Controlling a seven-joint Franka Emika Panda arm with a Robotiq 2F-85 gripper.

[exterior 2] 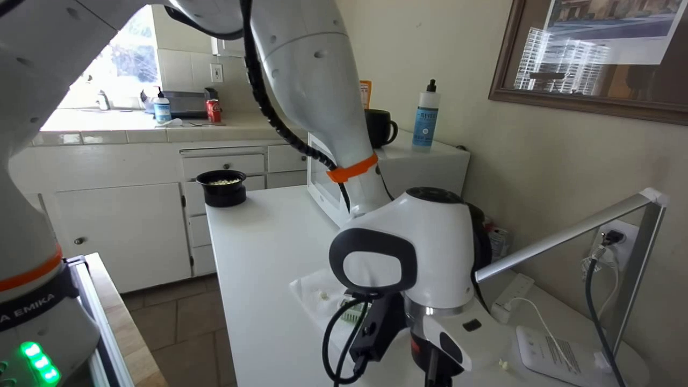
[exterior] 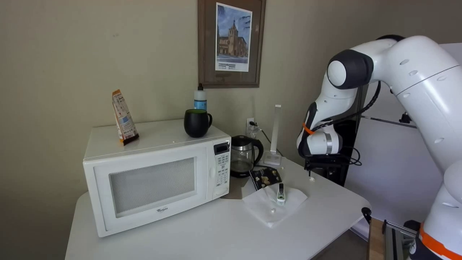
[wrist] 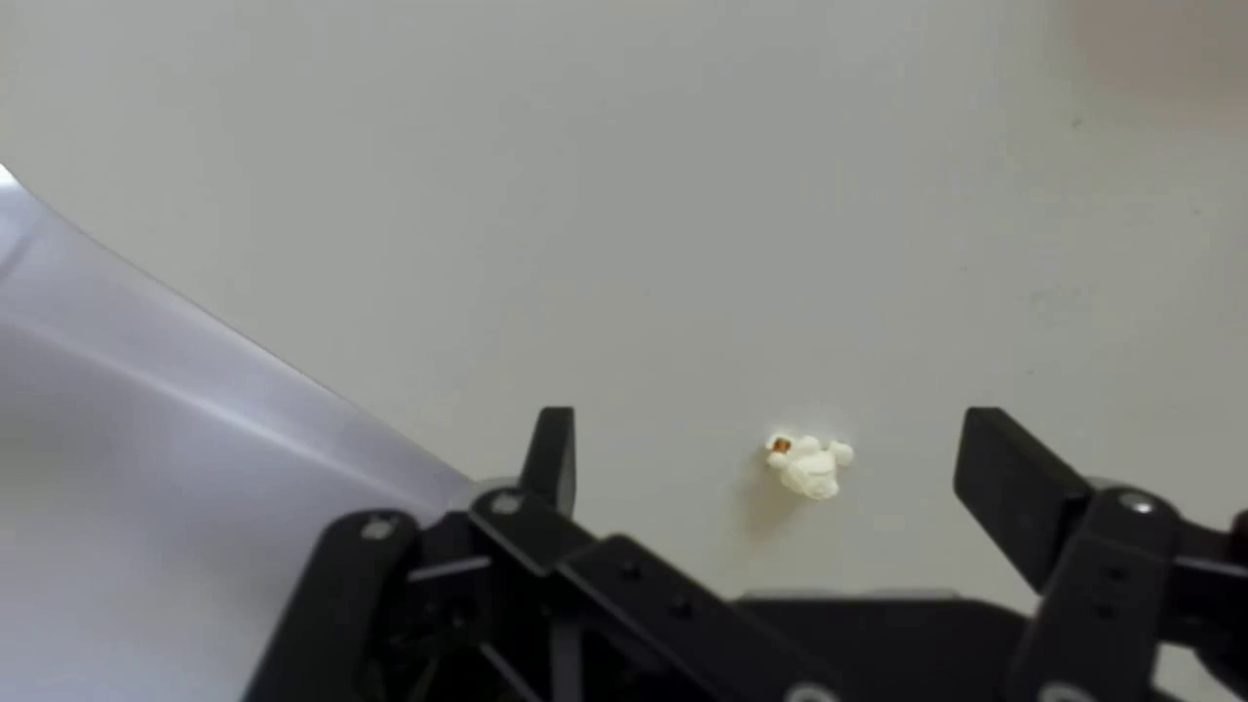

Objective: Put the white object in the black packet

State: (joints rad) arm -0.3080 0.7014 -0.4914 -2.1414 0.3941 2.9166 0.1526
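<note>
A white table (exterior: 216,234) stands by a beige wall (exterior: 54,72) hung with a framed picture (exterior: 233,39) of a towered building. On the table, in an exterior view, a white microwave (exterior: 151,184) carries a black mug (exterior: 196,123), a pump bottle (exterior: 200,104) and a leaning orange-and-white bag (exterior: 125,119). Beside it stands a glass kettle (exterior: 241,157); just beside that lies the black packet (exterior: 266,177), next to a white sheet (exterior: 257,203) with a brush (exterior: 281,196) and a small white piece (exterior: 273,210) on it.

Seen only in an exterior view are a bright window (exterior 2: 121,59), white cabinets (exterior 2: 121,231), a tiled counter (exterior 2: 105,137) with a red can (exterior 2: 213,110), and a black bowl (exterior 2: 224,199) of pale bits (exterior 2: 223,183) at the table's corner. Here the robot's arm (exterior 2: 435,247) hides part of the sheet.

Only the wrist view shows the gripper (wrist: 765,444) plainly: its fingers (wrist: 1009,478) are spread wide and hold nothing. There the white popcorn piece (wrist: 811,468), brown-flecked, lies on the table, showing between the fingertips, touching neither.
</note>
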